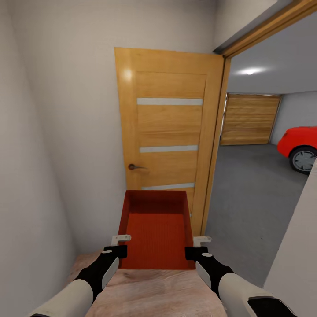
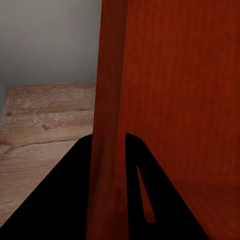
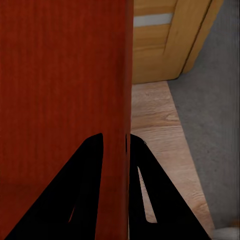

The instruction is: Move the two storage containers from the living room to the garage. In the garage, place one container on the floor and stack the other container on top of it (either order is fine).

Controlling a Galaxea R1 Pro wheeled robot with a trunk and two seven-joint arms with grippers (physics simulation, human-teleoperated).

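Ahead and to my right the garage (image 1: 264,185) opens past the wooden door (image 1: 169,132), its grey floor (image 1: 246,211) starting right at the edge of the plank flooring (image 1: 149,290) under me. Between my arms I carry one storage container (image 1: 156,229), its long axis pointing straight at the door leaf. My left gripper (image 1: 118,245) pinches its left wall and my right gripper (image 1: 199,247) its right wall, so I must swing right.

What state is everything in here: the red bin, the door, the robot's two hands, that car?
Red bin: carried, empty, held by both side walls.
Left tool: shut on the bin's left wall.
Right tool: shut on the bin's right wall.
Wooden door: swung open.
Slatted garage door: closed.
Red car: parked in the garage.
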